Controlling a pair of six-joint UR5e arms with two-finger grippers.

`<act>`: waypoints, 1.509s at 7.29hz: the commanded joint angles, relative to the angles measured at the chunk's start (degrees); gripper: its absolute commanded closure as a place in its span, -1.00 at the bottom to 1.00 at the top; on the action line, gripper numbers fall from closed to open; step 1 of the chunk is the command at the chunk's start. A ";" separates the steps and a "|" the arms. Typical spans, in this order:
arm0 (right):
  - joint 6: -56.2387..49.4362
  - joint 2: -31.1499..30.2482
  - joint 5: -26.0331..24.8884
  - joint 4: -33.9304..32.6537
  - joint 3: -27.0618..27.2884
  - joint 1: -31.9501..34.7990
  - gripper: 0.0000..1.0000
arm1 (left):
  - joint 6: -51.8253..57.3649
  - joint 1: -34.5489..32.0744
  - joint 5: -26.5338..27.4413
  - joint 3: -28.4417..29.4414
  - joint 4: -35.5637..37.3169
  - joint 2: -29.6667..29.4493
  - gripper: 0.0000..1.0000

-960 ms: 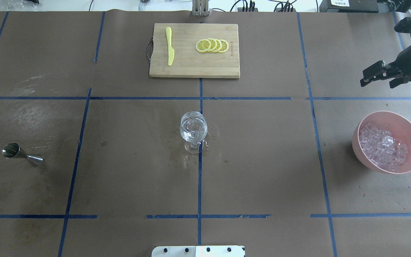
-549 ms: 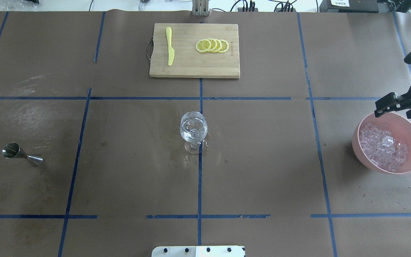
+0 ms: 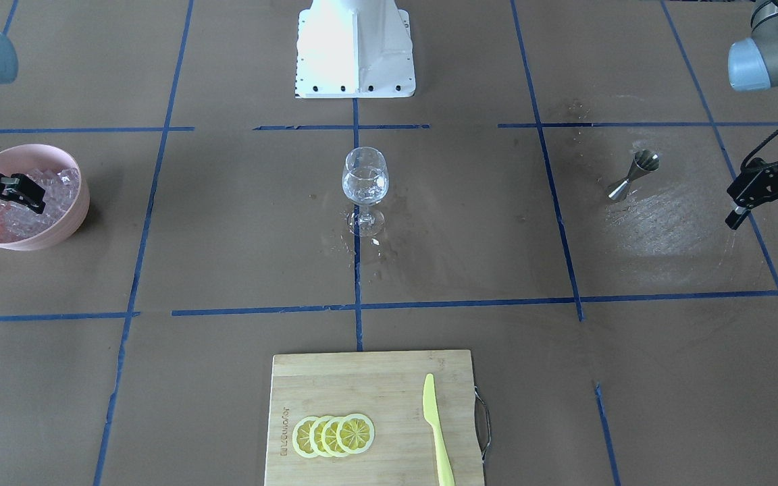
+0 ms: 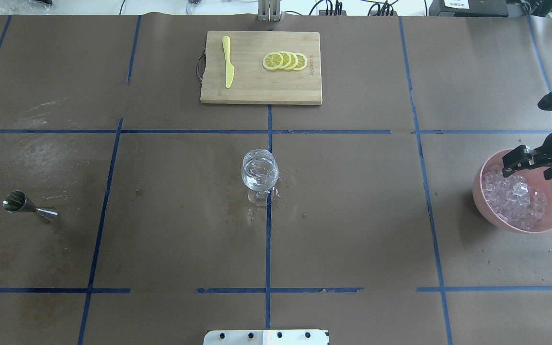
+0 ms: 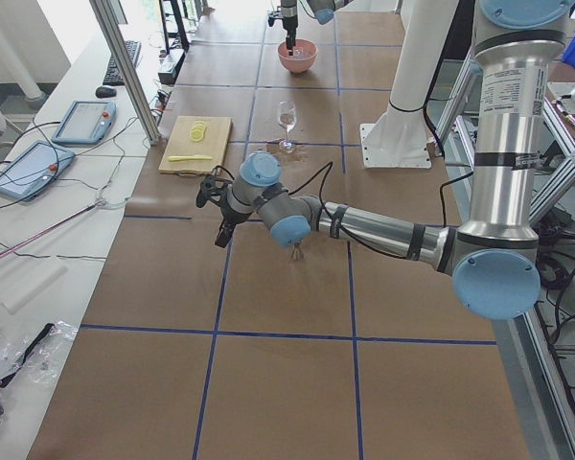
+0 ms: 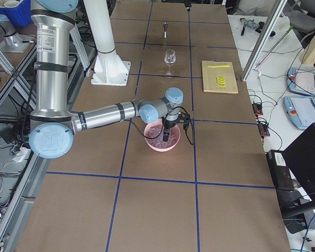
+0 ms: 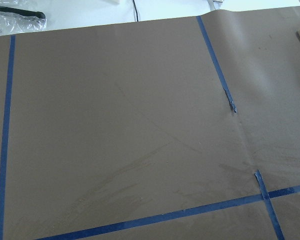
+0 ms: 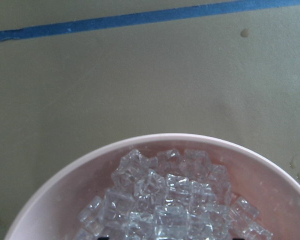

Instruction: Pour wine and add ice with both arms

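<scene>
step: ice pickup, by my read. Pour looked done; no ice visible in the glass.
right gripper (image 4: 531, 166): hung over the far side of the pink bowl (image 4: 478, 194), jaws spread wide, nothing between them.
left gripper (image 3: 765, 221): held up over the left part of the table, jaws apart, empty, well clear of the work.
ice (image 4: 513, 197): heaped in the bowl, on the robot's right side. Wrist cam showed the pile low in its view.
wine (image 3: 364, 190): small clear pool in the stemmed glass (image 4: 259, 172), mid-table, wet specks around its foot.
jigger (image 4: 29, 207): lay on its side, far left, untouched by either arm.
how to do it: drop onto the crown of the heap, straddle one proud cube, close slowly. Slick cubes will squirt out if pinched off-centre.
clearance: keep both fingers inside the rim; a nudge could shove the bowl.
transfer: release just above the glass mouth. It looked top-heavy and easy to tip.
</scene>
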 commanded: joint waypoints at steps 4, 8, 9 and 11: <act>2.40 -0.68 0.50 1.59 -0.18 -0.16 0.29 | -5.94 -0.09 0.68 -2.77 -0.19 0.12 -1.00; 2.40 -2.87 0.58 1.50 2.45 -0.08 0.95 | -6.03 -0.17 0.77 -4.44 -0.19 0.65 -1.00; 2.40 -3.05 0.58 1.50 2.63 -0.08 1.00 | -6.03 -0.18 0.77 -4.71 -0.27 0.91 -1.00; 2.31 -3.05 0.58 1.59 2.46 -0.16 1.00 | -6.03 -0.18 0.77 -4.97 -0.27 1.52 -1.00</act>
